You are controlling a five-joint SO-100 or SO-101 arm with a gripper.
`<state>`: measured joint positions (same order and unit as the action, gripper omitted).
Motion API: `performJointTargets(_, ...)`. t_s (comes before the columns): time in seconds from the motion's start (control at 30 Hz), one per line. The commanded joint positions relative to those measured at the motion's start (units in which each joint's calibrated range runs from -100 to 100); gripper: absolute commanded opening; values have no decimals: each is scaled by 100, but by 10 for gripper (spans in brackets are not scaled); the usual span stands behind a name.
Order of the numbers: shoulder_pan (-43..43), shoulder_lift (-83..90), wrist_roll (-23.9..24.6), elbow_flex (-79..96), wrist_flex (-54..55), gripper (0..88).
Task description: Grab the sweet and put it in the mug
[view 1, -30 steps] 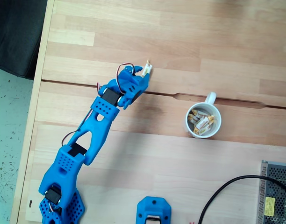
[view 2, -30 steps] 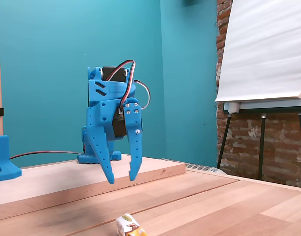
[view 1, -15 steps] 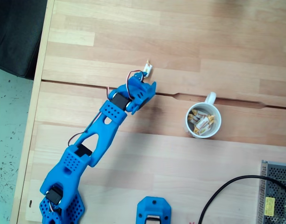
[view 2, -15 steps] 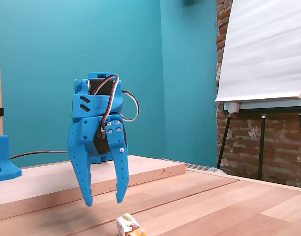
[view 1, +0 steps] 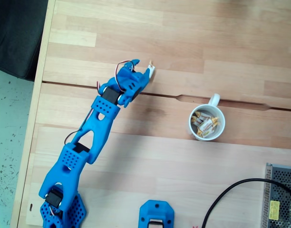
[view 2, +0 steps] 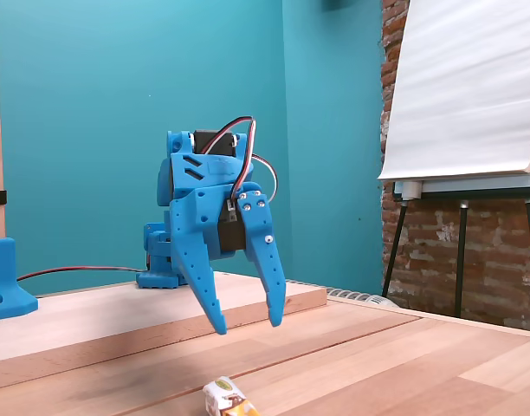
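Sweet point(view 2: 225, 398) on the wooden table point(view 2: 403, 364): in a low fixed view we see it lying below our pincer point(view 2: 248, 327) and nearer the camera, clear of both tips. Our pincer hangs open above the boards, jaws spread, holding nothing. From above, the sweet point(view 1: 150, 71) sits just right of the pincer, with the mug point(view 1: 207, 121) well off to the right.

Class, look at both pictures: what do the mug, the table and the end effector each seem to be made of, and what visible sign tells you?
The mug: likely glazed ceramic, being smooth, white and thick-rimmed.
The table: wood with a matte finish, showing pale jointed planks with grain.
The end effector: probably matte 3D-printed plastic, a uniform blue with screws at the joint; print layers are too fine to confirm.
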<state>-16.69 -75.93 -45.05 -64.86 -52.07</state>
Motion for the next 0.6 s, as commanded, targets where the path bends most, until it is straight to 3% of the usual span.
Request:
performJointTargets(0.0, -23, -83, 20, -597, 103, 167)
performJointTargets(0.57, -219, -316, -49, -767, 103, 167)
